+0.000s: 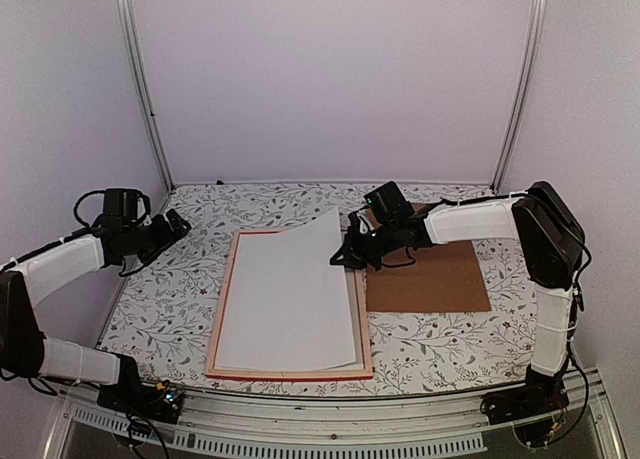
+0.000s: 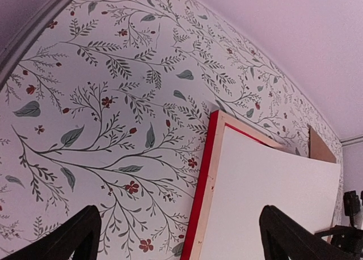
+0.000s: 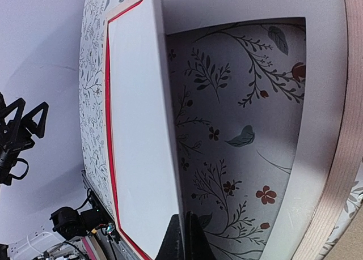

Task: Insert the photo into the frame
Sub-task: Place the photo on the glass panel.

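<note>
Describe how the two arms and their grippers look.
The left arm and right arm match: white sleeves over the links, black joints and bases, thin black cables looping near wrists and bases. The left gripper and right gripper are black, each with two tapering fingers. No markings are legible.

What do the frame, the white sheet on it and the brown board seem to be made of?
The frame: probably wood, pale bare back with red painted edges. The photo: paper or thin card, matte white, since its lifted corner curves. The brown board: likely fibreboard or cardboard, dull.
</note>
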You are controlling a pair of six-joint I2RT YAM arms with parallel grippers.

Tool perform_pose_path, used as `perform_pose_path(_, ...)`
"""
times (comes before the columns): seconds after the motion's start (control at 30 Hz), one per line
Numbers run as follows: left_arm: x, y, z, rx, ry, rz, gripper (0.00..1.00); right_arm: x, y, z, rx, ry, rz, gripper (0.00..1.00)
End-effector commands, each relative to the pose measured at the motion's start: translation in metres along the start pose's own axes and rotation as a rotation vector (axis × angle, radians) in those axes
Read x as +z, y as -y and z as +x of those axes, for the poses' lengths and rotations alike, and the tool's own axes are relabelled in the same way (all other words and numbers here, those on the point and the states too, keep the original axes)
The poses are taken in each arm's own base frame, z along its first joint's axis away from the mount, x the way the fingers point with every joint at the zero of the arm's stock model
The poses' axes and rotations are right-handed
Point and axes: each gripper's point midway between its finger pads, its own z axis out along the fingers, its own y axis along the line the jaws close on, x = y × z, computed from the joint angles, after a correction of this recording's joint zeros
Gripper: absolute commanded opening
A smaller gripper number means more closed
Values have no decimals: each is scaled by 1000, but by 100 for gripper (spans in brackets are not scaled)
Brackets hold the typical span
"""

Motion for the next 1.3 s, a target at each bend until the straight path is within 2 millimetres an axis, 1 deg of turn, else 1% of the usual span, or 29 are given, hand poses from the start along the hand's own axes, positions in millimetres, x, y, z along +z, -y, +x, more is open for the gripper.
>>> perform_pose_path(0.0,1,0,-2,4,2,10,100,11,13,5,8,-4,33,0)
perform_pose_path(0.07,1,0,-2,5,2,11,100,12,14,6,7,-6,39,0)
perform_pose_path(0.2,2,2,-1,6,-4,20,100,14,16,6,1,-13,49,4)
perform_pose_path(0.43,4,5,2,6,-12,28,100,14,18,5,-7,-8,80,15)
perform_pose_path(0.73,5,10,3,10,-17,40,100,7,20,0,-34,22,159,25)
perform_pose_path(1.07,6,13,8,21,-30,46,100,2,30,-9,-57,54,244,38)
perform_pose_path(1.17,7,13,10,22,-36,48,100,-3,36,-14,-67,78,294,44)
perform_pose_path(1.27,5,17,12,35,-41,62,100,-17,48,-20,-68,112,373,51)
